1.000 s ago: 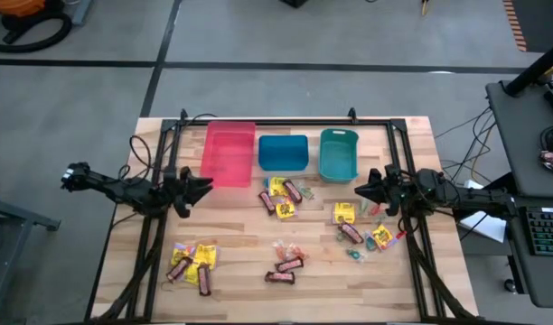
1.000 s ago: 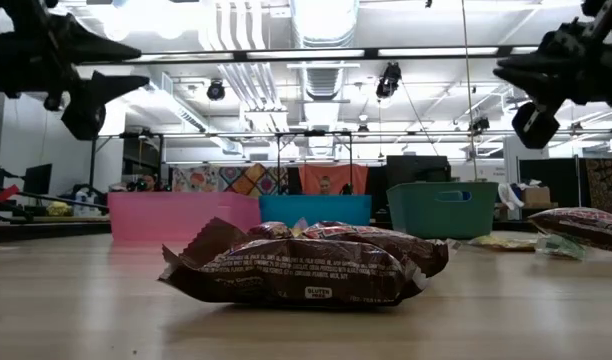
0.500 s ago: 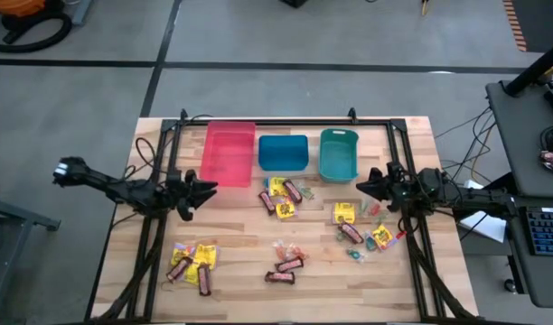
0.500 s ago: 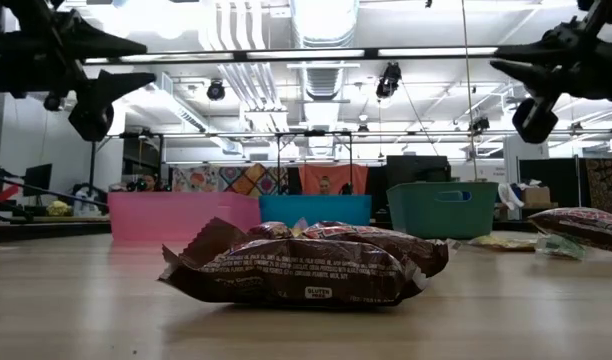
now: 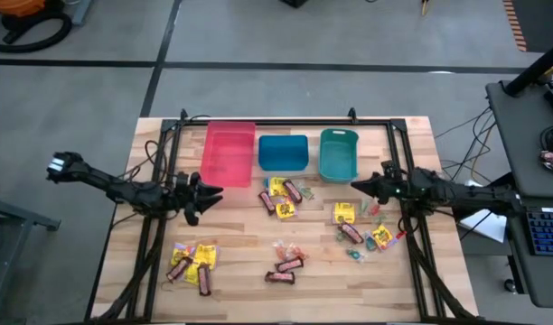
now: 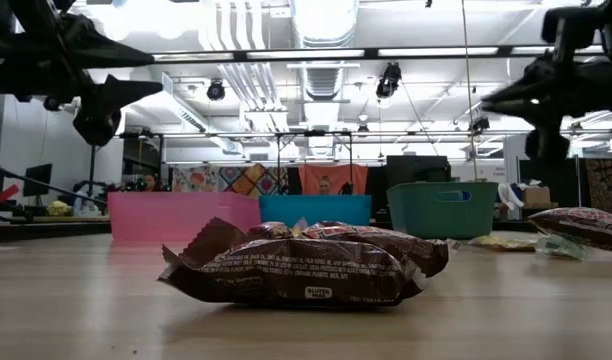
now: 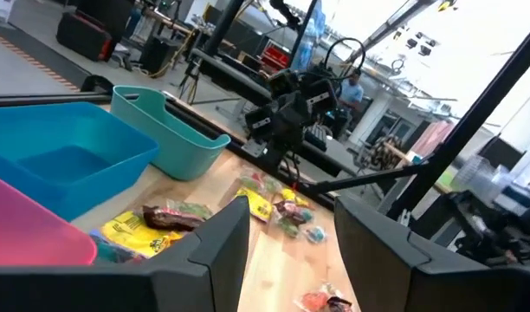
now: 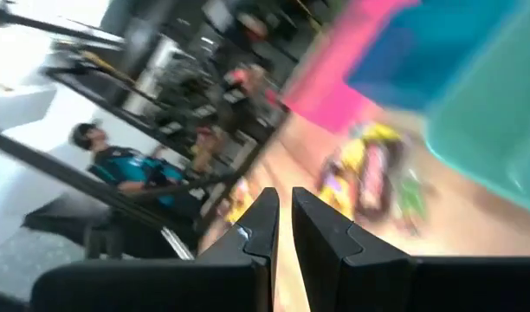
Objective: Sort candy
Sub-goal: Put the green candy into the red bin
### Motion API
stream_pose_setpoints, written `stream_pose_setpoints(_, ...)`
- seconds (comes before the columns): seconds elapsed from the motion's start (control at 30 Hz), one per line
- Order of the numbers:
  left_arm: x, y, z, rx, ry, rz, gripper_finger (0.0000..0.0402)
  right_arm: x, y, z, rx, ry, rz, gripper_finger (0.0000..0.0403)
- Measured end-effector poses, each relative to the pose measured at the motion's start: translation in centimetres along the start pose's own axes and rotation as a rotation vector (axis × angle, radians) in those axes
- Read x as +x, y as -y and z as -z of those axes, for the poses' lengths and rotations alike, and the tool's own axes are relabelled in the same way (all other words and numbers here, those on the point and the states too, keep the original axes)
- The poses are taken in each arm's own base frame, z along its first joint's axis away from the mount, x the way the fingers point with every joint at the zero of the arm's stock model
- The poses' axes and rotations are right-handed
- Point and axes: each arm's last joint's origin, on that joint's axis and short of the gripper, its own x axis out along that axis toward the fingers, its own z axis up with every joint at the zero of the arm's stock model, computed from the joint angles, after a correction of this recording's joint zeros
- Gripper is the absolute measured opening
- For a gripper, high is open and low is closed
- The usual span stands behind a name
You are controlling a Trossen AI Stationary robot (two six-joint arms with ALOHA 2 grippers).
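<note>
Candy (image 5: 281,200) lies scattered over the wooden worktop (image 5: 240,248) in loose clusters: one just in front of the blue bin (image 5: 284,153), one near the right gripper (image 5: 356,186), one at the front centre, one at the front left. A brown bar (image 6: 296,268) fills the low view's foreground. The left gripper (image 5: 215,192) hovers in front of the pink bin (image 5: 229,152), its jaws parted and empty. The right gripper hangs in front of the teal bin (image 5: 338,153), its jaws nearly closed, holding nothing. All three bins look empty.
</note>
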Motion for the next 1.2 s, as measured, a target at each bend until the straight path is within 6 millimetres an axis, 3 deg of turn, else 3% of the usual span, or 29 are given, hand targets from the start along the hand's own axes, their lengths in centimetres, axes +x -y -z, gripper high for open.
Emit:
stream_pose_setpoints(0.2,0.2,0.3,-0.4,0.051,0.048,0.023,0.0155,0.3,-0.5,-0.2,0.031,-0.208,0.308,0.0029)
stream_pose_setpoints(0.47,0.1,0.8,-1.4,0.193,0.153,0.046,0.0155,1.7,-1.8,-1.1,-0.127,-0.513,0.666,0.0029)
stream_pose_setpoints(0.67,0.0,0.7,-1.9,0.282,0.218,-0.044,0.0155,3.7,-2.4,-1.1,-0.403,-0.716,0.590,0.0029)
stream_pose_setpoints(0.77,-0.1,0.7,-2.1,0.301,0.235,-0.071,0.0155,4.3,-2.5,-0.7,-0.414,-0.831,0.513,0.0029)
stream_pose_setpoints(1.0,-0.4,0.9,-2.8,0.337,0.298,-0.063,0.0155,5.9,-3.1,0.1,-0.416,-0.860,0.463,0.0029)
stream_pose_setpoints(1.2,-0.9,1.1,-3.6,0.413,0.366,-0.066,0.0155,6.9,-3.9,1.4,-0.586,-0.857,0.509,0.0029)
